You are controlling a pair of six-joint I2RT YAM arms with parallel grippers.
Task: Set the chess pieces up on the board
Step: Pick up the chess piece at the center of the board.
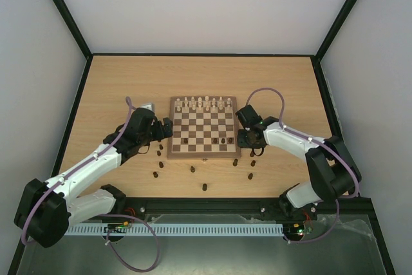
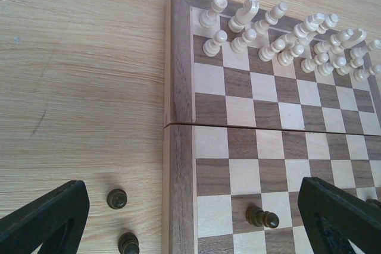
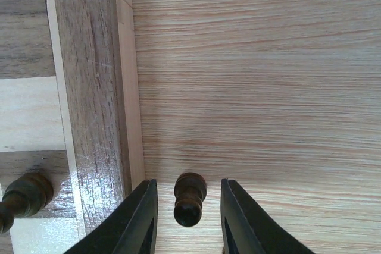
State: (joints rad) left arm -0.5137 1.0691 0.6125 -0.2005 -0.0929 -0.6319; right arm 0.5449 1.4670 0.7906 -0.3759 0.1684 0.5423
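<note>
The board lies mid-table, with cream pieces lined along its far rows and a few dark pieces near its front. My right gripper is open, its jaws on either side of an upright dark pawn on the table just off the board's right border, with gaps on both sides. My left gripper is wide open and empty over the board's left edge, above a dark pawn standing on a front square.
Several loose dark pieces stand on the table in front of and beside the board. Two of them stand just left of the board under my left gripper. Black-framed walls enclose the table.
</note>
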